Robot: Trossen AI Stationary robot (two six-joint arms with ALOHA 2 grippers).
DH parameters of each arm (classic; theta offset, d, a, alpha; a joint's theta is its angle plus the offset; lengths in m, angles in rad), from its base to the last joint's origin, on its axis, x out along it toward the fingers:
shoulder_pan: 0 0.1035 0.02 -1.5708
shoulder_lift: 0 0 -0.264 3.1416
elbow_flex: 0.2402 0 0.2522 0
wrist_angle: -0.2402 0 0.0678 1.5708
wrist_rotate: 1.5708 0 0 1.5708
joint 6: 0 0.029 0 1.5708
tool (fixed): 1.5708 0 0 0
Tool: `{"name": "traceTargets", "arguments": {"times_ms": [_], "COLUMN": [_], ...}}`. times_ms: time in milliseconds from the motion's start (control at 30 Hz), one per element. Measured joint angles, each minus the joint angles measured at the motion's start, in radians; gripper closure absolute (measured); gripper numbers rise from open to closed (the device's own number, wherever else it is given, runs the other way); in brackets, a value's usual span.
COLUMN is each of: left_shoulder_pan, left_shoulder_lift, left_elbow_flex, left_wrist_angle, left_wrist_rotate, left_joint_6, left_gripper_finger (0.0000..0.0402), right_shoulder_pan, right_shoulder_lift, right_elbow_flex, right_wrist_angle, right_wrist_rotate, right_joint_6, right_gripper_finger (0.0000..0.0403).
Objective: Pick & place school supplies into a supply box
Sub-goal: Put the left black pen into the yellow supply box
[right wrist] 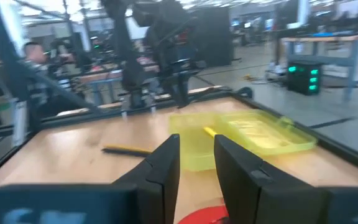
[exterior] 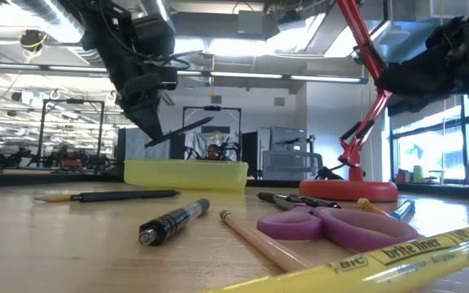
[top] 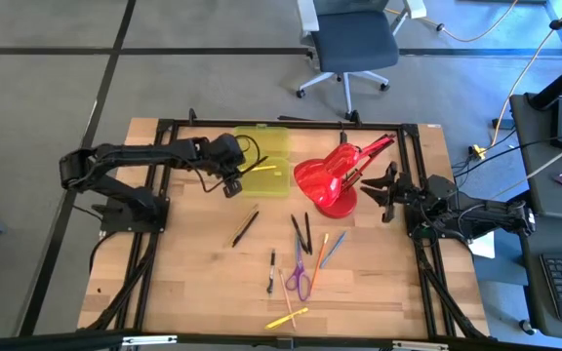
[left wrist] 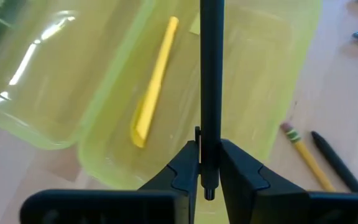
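The supply box (top: 273,185) is a translucent yellow-green box that lies open at the table's far middle, with one yellow pen (left wrist: 155,84) inside. My left gripper (top: 232,183) hangs over the box's left side, shut on a black pen (left wrist: 210,74). More school supplies lie on the table nearer the front: a black pencil (top: 245,228), black pens (top: 302,234), an orange pencil (top: 319,257), a blue pen (top: 333,249), purple scissors (top: 299,279) and a yellow highlighter (top: 287,317). My right gripper (right wrist: 196,163) waits open at the table's right side. My left gripper pinches the black pen near one end (left wrist: 209,149) between its two fingers; a short stub shows behind them. The fingers slant down from the table's left. The pen is lifted clear and reaches out over the open box, its free end (exterior: 210,121) slightly raised.
A red desk lamp (top: 335,180) stands right of the box, between it and my right gripper. A pencil with an eraser (left wrist: 303,149) and a black pen (left wrist: 337,163) lie beside the box. Bare wood lies at the table's left front.
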Motion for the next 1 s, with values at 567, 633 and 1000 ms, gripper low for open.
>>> {"name": "traceTargets", "arguments": {"times_ms": [567, 633, 1000], "left_shoulder_pan": [0.027, 0.028, 0.028], "left_shoulder_lift": [0.302, 0.347, 0.507], "left_elbow_flex": [0.285, 0.309, 0.39], "left_wrist_angle": [-0.243, -0.254, -0.282], "left_wrist_rotate": [-0.027, -0.042, -0.131], "left_joint_6": [0.179, 0.2, 0.331], "left_gripper_finger": [0.0358, 0.036, 0.0353], "right_shoulder_pan": [0.0, 0.0, 0.0], "right_shoulder_lift": [0.0, 0.0, 0.0], "right_elbow_flex": [0.0, 0.0, 0.0], "right_wrist_angle": [0.008, 0.008, 0.007], "right_wrist_rotate": [0.048, 0.047, 0.047], "right_joint_6": [-0.025, -0.026, -0.026], "right_gripper_finger": [0.0299, 0.0299, 0.0299]}}
